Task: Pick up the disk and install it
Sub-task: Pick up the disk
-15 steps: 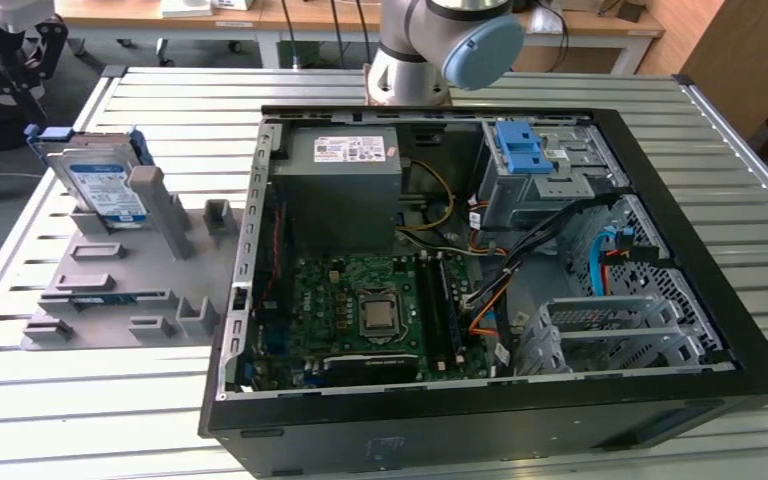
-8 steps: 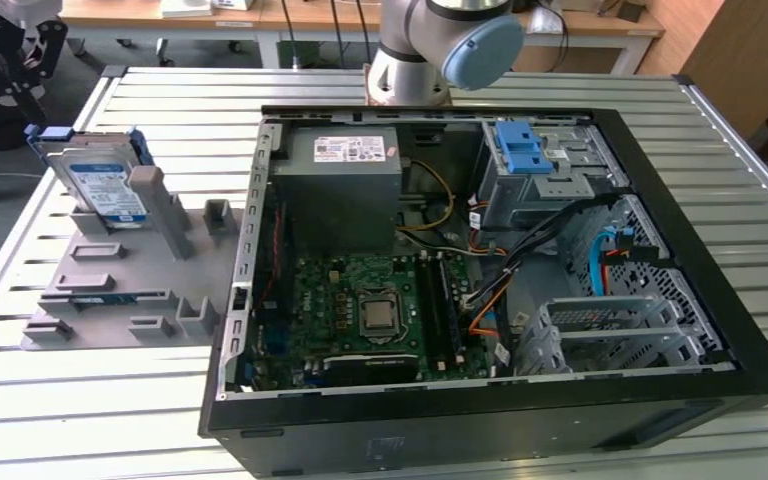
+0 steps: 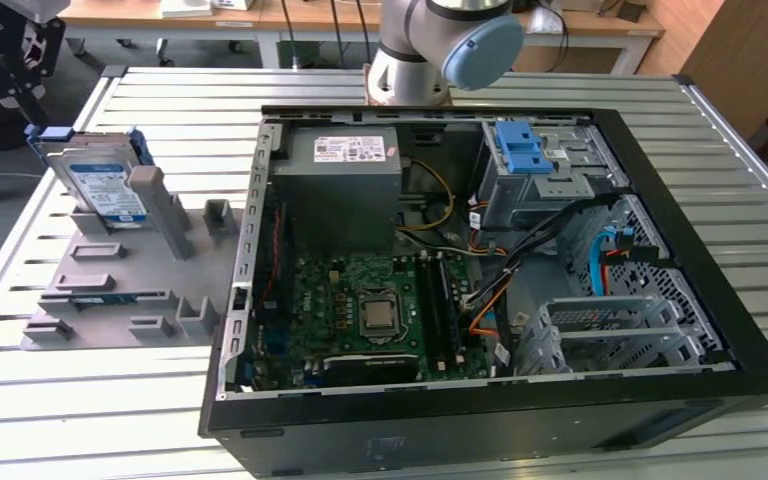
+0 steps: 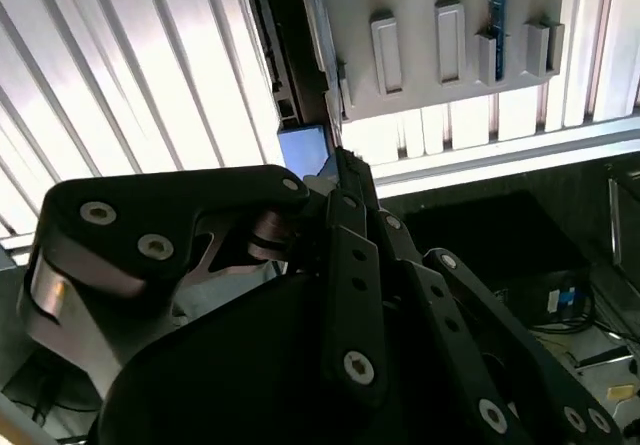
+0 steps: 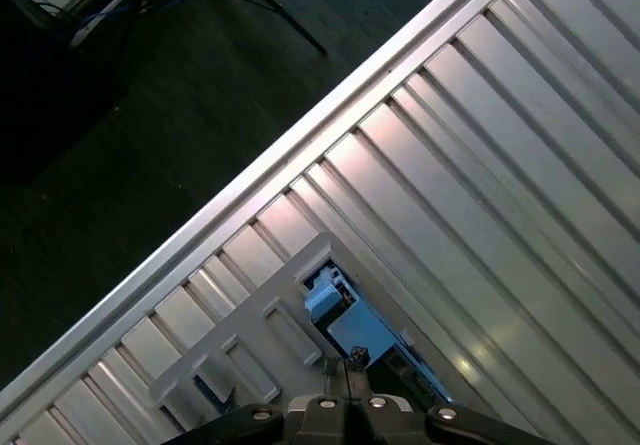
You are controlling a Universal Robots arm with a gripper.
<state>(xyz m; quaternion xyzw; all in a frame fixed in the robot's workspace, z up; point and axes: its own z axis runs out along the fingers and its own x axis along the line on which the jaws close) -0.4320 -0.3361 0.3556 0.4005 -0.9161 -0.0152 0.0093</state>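
Silver and blue, the disk point(image 3: 101, 185) is standing upright in the grey fixture block point(image 3: 117, 290), at about ten o'clock from the open computer case point(image 3: 491, 250) in the exterior view. Both are sitting on the ribbed metal table point(image 3: 37, 400). In the first wrist view the gripper point(image 5: 345, 370) is hanging above the disk's top edge, its jaws sitting together and holding nothing
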